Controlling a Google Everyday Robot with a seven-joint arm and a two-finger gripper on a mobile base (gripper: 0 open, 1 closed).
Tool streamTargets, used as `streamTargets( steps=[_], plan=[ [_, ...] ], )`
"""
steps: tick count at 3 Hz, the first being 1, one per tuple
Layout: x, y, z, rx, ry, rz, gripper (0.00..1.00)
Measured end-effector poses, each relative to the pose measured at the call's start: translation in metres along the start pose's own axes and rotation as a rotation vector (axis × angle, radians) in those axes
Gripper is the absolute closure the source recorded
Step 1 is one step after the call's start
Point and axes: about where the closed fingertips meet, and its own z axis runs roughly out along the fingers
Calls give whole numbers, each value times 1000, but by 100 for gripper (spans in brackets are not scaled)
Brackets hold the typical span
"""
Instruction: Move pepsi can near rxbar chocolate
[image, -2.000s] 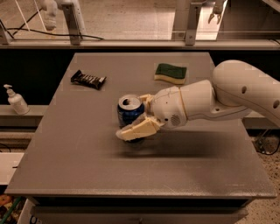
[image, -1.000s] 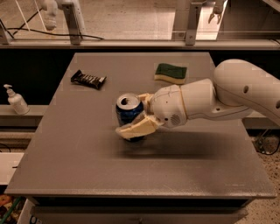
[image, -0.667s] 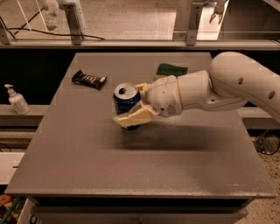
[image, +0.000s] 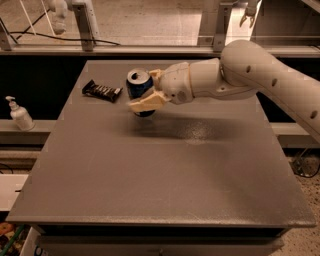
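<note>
Transport step, nearly complete: the gripper (image: 144, 91), clamped on the can (image: 138, 81), holds it just beside the bar (image: 102, 91), seemingly slightly above the table (image: 150, 175); next, lower it upright and release.

Plain grey flat-topped bench (image: 175, 170). A small flat bar in a black wrapper (image: 102, 91) lies flat on it. Just right of that bar, the cream pincer (image: 143, 91) is clamped round a dark blue drink can (image: 137, 84). Can't tell if the can's base touches the bench.
</note>
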Motion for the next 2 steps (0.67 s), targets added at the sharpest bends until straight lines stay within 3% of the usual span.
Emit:
streamTargets(
  steps=[2],
  plan=[
    [24, -72, 44, 70, 48, 5, 100]
  ],
)
